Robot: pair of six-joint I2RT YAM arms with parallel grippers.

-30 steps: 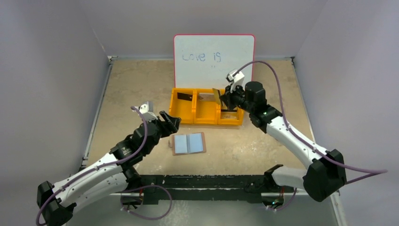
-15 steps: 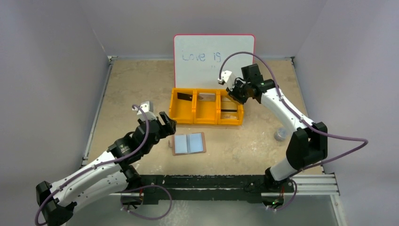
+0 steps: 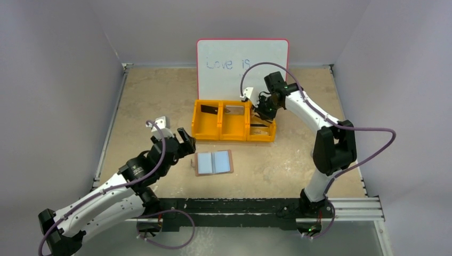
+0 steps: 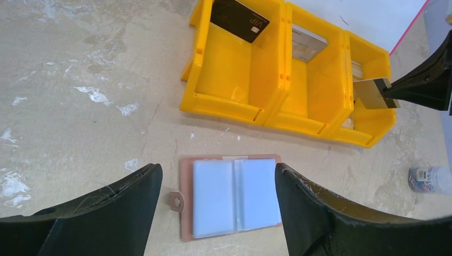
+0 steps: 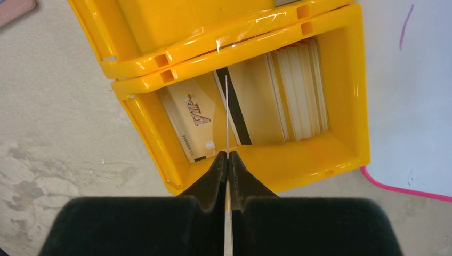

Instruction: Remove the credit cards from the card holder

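Hovering low at the lower left of the top view, the left jaws stand wide apart and hold nothing, just left of the card holder (image 3: 214,162). That brown holder lies open and flat on the surface (image 3: 149,96), pale blue pockets facing up. From the left wrist camera it sits at lower centre between the two dark fingers (image 4: 106,213), touching neither. Behind it, in mid-frame, rests the orange tray (image 3: 234,136) of three compartments, with a whiteboard (image 3: 242,53) standing at its far side. A black card (image 4: 239,20) leans in the left compartment and a greyish card (image 4: 307,44) in the middle one. Over the right compartment, the right jaws are pressed together on a held card (image 4: 376,92), which the right wrist view shows edge-on as a thin line. Below it a beige card (image 5: 194,120) lies inside, with a pale stack (image 5: 298,90) of cards to its right.
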